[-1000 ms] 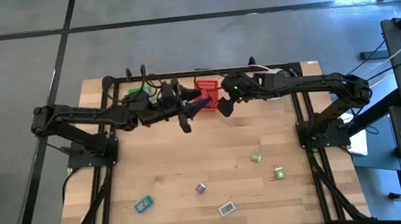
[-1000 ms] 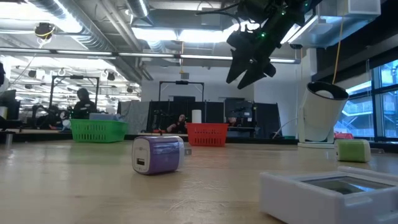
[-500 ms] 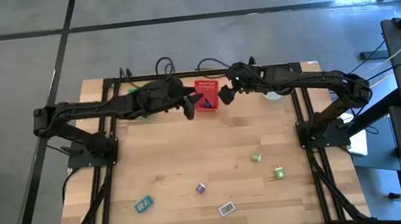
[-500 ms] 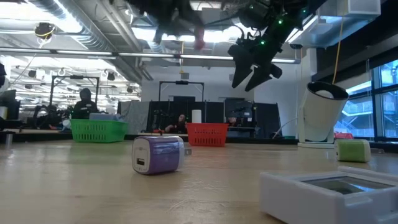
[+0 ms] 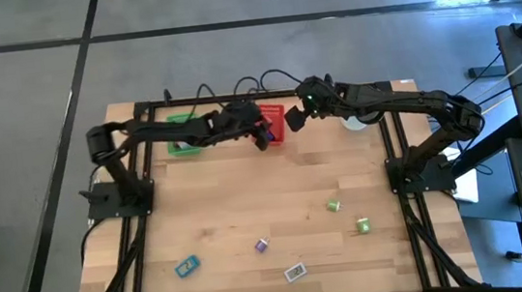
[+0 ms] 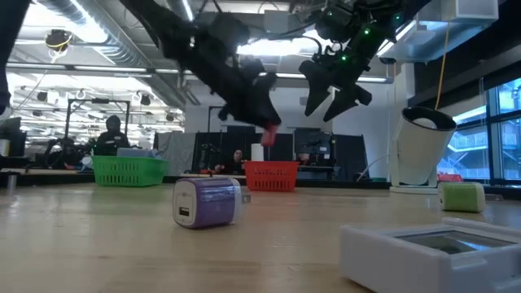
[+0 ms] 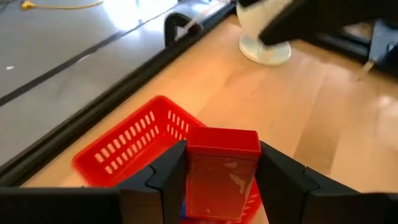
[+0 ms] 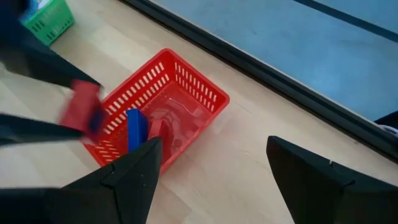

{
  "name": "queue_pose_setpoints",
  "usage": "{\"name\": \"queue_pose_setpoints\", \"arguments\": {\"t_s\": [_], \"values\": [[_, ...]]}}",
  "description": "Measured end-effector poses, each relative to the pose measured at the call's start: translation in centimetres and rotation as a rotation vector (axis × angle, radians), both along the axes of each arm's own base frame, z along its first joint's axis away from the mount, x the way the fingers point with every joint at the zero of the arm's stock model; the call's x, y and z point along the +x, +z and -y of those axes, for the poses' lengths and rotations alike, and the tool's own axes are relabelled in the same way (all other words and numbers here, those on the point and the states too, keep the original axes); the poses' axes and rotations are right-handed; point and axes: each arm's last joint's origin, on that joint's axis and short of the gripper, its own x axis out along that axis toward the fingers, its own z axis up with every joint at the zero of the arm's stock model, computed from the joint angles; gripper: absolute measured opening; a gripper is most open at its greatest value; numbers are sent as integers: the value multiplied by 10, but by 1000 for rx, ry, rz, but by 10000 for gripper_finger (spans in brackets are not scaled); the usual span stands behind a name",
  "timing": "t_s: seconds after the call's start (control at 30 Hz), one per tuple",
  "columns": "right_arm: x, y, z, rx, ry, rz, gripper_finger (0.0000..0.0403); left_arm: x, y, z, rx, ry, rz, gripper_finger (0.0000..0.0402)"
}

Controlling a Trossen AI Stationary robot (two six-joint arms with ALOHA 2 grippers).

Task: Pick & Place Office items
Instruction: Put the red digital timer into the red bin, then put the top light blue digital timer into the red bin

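Red plastic, the flat piece [image 7: 222, 169] sits pinched between the left gripper's [image 5: 262, 134] fingers, poised above the red basket [image 5: 272, 123] at about twelve o'clock on the table [image 5: 220, 218]; it looks stiff, light and smooth-faced, so a grip across its narrow sides seems surest; the right gripper [image 5: 294, 116] hovers beside the basket, fingers spread wide and empty; a blue piece [image 8: 136, 131] already stands inside; a lavender block [image 6: 207, 201] waits near six o'clock.
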Motion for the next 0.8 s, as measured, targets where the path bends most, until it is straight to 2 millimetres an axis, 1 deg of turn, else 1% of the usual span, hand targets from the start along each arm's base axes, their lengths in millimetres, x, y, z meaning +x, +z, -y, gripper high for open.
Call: {"name": "queue_pose_setpoints", "arguments": {"t_s": [0.13,0.27,0.4,0.5,0.8], "values": [[0,0,0,3,-28,9,291,8,-22,-9,7,-32,-20,160],[0,0,0,9,-37,15,291,9,-37,-15,0,-27,-56,160],[0,0,0,9,-36,15,291,8,-39,-19,-1,-17,-58,162],[0,0,0,10,-36,15,291,8,-38,-20,-1,-15,-57,174],[0,0,0,15,-31,17,291,8,-33,-15,-12,-32,-45,242]]}}
